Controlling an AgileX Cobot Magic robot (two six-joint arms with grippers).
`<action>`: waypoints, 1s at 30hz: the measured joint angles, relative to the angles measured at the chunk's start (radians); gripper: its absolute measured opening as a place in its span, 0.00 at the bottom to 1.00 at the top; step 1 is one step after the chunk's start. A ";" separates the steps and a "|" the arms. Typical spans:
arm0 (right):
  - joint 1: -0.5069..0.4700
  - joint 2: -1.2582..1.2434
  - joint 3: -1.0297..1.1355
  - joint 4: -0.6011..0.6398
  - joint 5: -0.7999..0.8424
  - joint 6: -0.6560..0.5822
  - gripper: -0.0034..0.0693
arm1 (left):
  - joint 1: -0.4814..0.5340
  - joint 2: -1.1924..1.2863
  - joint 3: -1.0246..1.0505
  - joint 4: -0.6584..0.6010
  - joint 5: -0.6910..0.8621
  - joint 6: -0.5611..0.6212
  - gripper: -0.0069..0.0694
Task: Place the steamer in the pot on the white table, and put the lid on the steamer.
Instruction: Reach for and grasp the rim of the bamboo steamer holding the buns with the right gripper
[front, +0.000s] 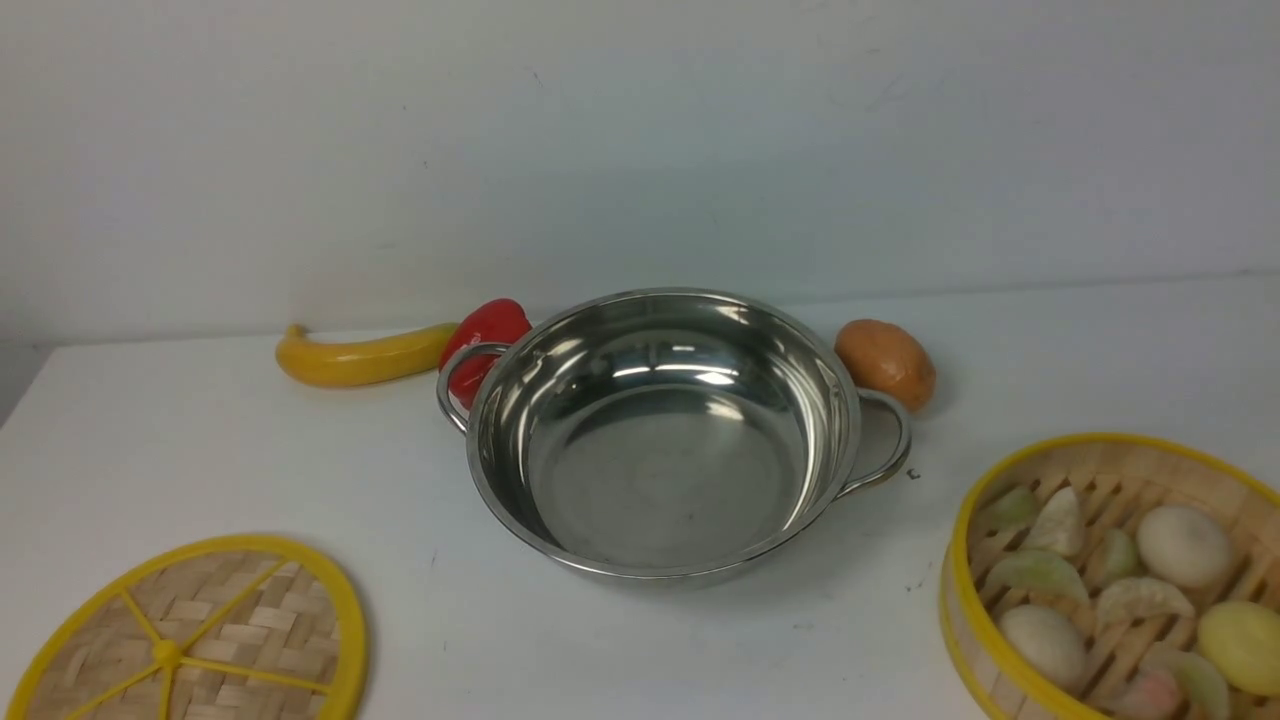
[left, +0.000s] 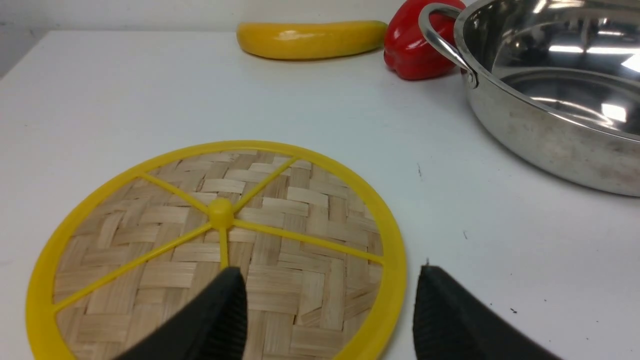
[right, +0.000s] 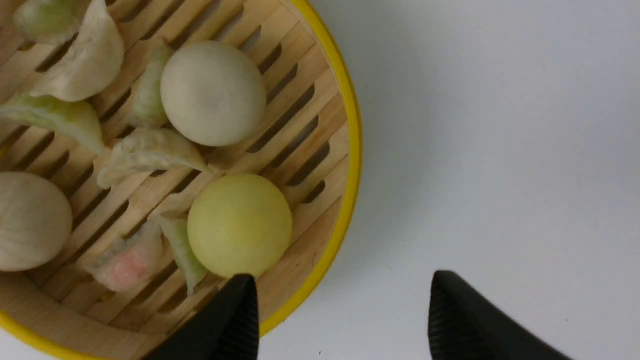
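Steamer (front: 1130, 470): yellow-rimmed bamboo, slatted floor, pale dumplings (front: 1140, 598).

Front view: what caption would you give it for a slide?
Empty pot centre on the table, lid near left, dumpling-filled steamer near right; banana, red pepper and potato behind.

Lab setup: white table (front: 200, 450), blank wall (front: 640, 120)

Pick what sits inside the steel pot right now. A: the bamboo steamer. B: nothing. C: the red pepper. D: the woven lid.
B: the pot shows only its bare shiny floor; the steamer stands to its right and the lid lies to its left, both on the white table.
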 joint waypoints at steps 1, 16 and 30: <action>0.000 0.027 -0.001 0.000 -0.018 -0.006 0.62 | 0.000 0.000 0.000 0.000 0.000 0.000 0.64; 0.000 0.314 -0.010 -0.035 -0.136 -0.040 0.58 | 0.000 0.000 0.000 0.000 0.000 0.000 0.64; 0.000 0.404 -0.016 -0.041 -0.201 -0.063 0.54 | 0.000 0.000 0.000 0.000 0.000 0.000 0.64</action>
